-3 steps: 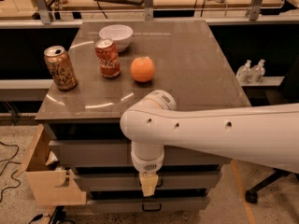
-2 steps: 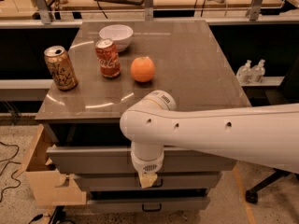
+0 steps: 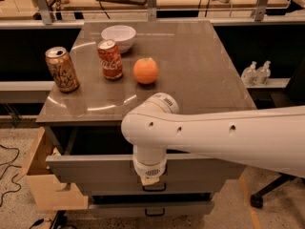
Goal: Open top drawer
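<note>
The top drawer [image 3: 90, 168] is the wide grey front just under the tabletop, and it stands pulled out a little, with a dark gap [image 3: 90, 140] behind it. Its handle [image 3: 155, 189] is mostly hidden behind the wrist. My gripper [image 3: 150, 179] points down from the white arm [image 3: 214, 137] and sits right at this handle, shut on it. The wrist hides most of the grip.
On the grey tabletop [image 3: 200, 66] stand a tan can [image 3: 62, 69], a red cola can [image 3: 110, 59], an orange [image 3: 145, 70] and a white bowl [image 3: 118, 36]. A lower grey drawer [image 3: 119, 209] sits below. A tan wooden box [image 3: 45, 175] is at the left. A chair base [image 3: 267, 194] is at the right.
The top drawer front has slid out toward the camera with my gripper on its handle. The things on the tabletop have not moved.
</note>
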Robot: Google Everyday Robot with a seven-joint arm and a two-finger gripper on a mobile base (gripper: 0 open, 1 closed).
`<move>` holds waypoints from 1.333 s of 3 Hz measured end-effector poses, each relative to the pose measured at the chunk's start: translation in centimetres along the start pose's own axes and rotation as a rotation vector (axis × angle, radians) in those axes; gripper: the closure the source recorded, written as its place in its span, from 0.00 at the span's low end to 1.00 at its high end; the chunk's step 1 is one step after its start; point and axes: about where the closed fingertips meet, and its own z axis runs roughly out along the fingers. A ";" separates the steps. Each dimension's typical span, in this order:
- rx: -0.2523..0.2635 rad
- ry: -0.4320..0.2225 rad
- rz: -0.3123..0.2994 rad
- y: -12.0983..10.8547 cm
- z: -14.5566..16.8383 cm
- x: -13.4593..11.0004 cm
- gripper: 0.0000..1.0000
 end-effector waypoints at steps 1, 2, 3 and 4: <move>0.000 0.000 0.000 0.0 0.0 0.0 1.00; 0.012 -0.003 0.014 1.1 0.0 0.0 1.00; 0.015 -0.003 0.018 1.4 -0.1 0.0 1.00; 0.047 -0.004 0.046 3.1 -0.5 -0.1 1.00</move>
